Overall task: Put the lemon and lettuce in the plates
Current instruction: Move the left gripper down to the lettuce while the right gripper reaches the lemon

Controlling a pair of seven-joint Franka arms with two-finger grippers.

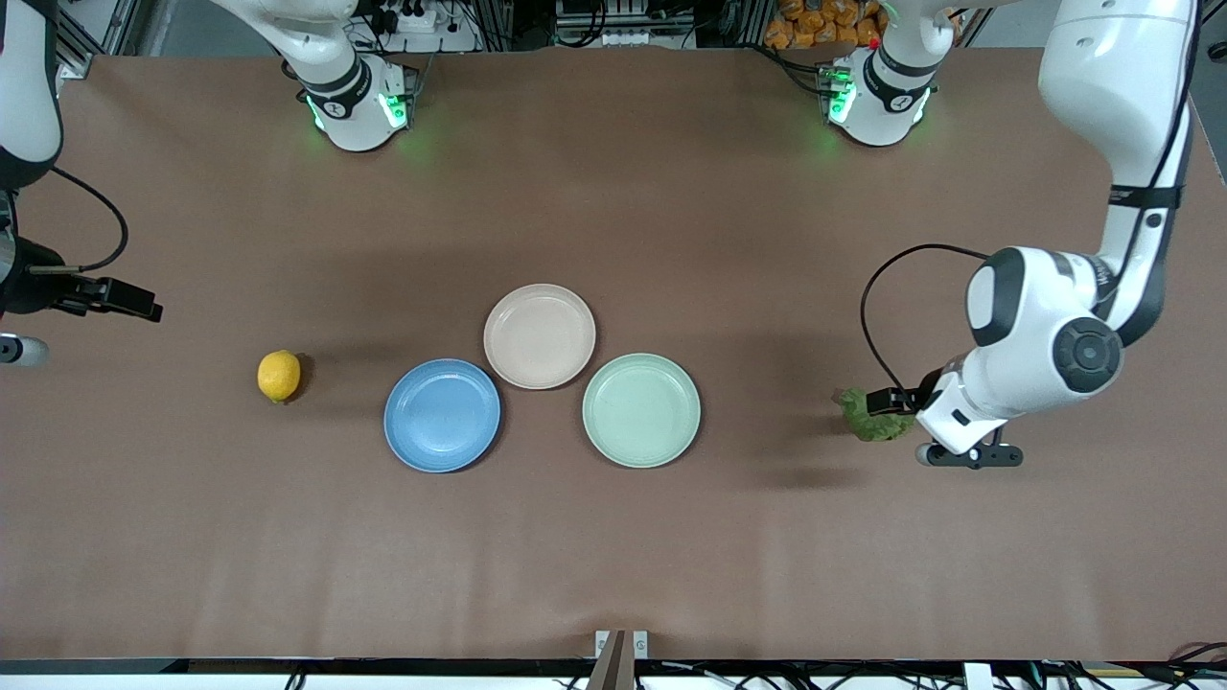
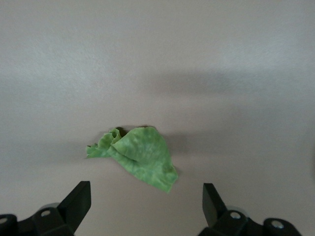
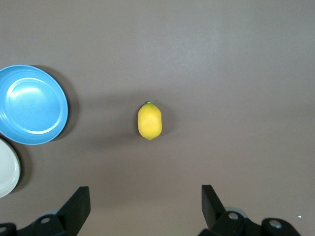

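Observation:
The yellow lemon (image 1: 279,375) (image 3: 149,121) lies on the brown table toward the right arm's end, beside the blue plate (image 1: 442,415) (image 3: 32,104). The beige-pink plate (image 1: 540,335) (image 3: 6,169) is close to the blue one and lies farther from the front camera. Both plates hold nothing. The green lettuce (image 1: 874,419) (image 2: 139,156) lies toward the left arm's end, partly covered by the left hand in the front view. My left gripper (image 1: 968,456) (image 2: 146,196) hovers open just beside the lettuce. My right gripper (image 3: 145,196) hangs open above the table near the lemon, holding nothing.
A mint-green plate (image 1: 641,409) sits between the blue plate and the lettuce, also holding nothing. The arms' bases (image 1: 359,105) (image 1: 877,96) stand at the table's edge farthest from the front camera. Brown tabletop (image 1: 613,556) stretches toward the front camera.

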